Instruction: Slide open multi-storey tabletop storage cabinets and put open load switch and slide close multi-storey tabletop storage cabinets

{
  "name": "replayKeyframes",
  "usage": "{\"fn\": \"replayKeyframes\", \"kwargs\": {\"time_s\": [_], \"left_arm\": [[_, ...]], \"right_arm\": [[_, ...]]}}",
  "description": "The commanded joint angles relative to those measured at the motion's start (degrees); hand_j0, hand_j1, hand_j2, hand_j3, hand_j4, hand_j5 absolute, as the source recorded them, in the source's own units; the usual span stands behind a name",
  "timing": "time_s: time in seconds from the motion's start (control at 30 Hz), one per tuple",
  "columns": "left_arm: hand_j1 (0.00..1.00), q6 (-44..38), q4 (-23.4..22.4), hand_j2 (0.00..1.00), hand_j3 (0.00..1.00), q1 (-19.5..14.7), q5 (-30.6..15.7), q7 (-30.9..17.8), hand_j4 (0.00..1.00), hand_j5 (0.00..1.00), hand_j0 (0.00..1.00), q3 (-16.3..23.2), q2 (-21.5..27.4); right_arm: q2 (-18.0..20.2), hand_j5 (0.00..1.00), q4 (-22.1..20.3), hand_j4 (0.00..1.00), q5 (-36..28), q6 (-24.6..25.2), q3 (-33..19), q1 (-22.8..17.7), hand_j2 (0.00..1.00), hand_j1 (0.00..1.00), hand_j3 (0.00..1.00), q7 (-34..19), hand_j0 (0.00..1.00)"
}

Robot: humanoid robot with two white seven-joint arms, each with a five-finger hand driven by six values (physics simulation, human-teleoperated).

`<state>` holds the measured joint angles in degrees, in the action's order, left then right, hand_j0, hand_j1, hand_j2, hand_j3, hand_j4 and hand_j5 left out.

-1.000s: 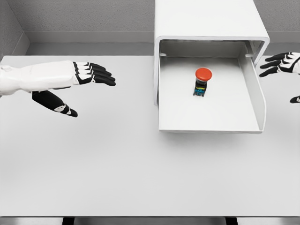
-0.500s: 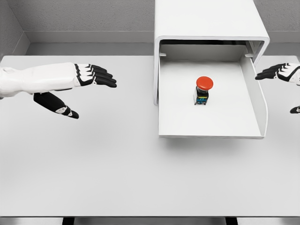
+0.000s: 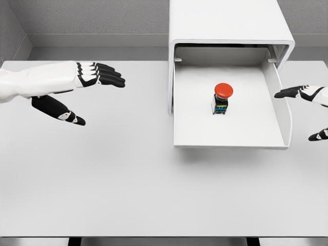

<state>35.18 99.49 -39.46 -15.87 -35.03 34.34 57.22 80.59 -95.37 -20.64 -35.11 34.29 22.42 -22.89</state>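
Note:
A white storage cabinet (image 3: 225, 23) stands at the back of the table, right of centre. Its drawer (image 3: 225, 138) is pulled out toward me. Inside the drawer stands the load switch (image 3: 221, 97), a small dark body with a red round button on top. My left hand (image 3: 89, 95) hovers over the table far to the left, fingers spread and holding nothing. My right hand (image 3: 305, 110) shows at the right edge, just outside the drawer's right wall, fingers extended and empty.
The white table (image 3: 128, 184) spreads wide in front of and left of the cabinet. A grey wall runs behind it. The table's front edge lies near the bottom of the picture.
The drawer slid out a little further, carrying the switch with it. My right hand dropped lower along the drawer's right side. My left hand lifted slightly.

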Motion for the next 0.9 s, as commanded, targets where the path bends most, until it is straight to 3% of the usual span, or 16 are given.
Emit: {"fn": "replayKeyframes", "kwargs": {"time_s": [0.0,0.23,0.4,0.6,0.87], "left_arm": [[1.00,-0.2,0.3,1.00,1.00,0.0,-1.1,0.0,1.00,1.00,1.00,-0.2,0.0],[1.00,-0.2,0.3,1.00,1.00,0.4,-1.1,0.0,1.00,1.00,1.00,-0.1,0.1],[1.00,-0.2,0.3,1.00,1.00,0.4,-1.1,0.0,1.00,1.00,1.00,0.2,0.1],[1.00,-0.2,0.3,1.00,1.00,1.5,-0.9,0.0,1.00,1.00,1.00,-0.2,0.5],[1.00,-0.2,0.3,1.00,1.00,3.1,-0.9,0.0,1.00,1.00,1.00,-0.2,0.5]], "right_arm": [[1.2,1.00,-0.3,1.00,-2.5,0.1,0.0,0.0,1.00,1.00,1.00,0.0,1.00],[2.0,1.00,-0.9,1.00,-5.2,0.1,-0.7,-1.1,1.00,1.00,1.00,0.1,1.00],[2.1,1.00,-1.0,1.00,-5.6,0.1,-4.8,-0.4,1.00,1.00,1.00,0.1,1.00],[1.5,1.00,-1.5,1.00,-6.0,0.1,-4.5,-1.1,1.00,1.00,1.00,2.5,1.00],[1.3,1.00,-1.5,1.00,-2.6,0.1,-4.1,-2.4,1.00,1.00,1.00,1.2,1.00]]}}
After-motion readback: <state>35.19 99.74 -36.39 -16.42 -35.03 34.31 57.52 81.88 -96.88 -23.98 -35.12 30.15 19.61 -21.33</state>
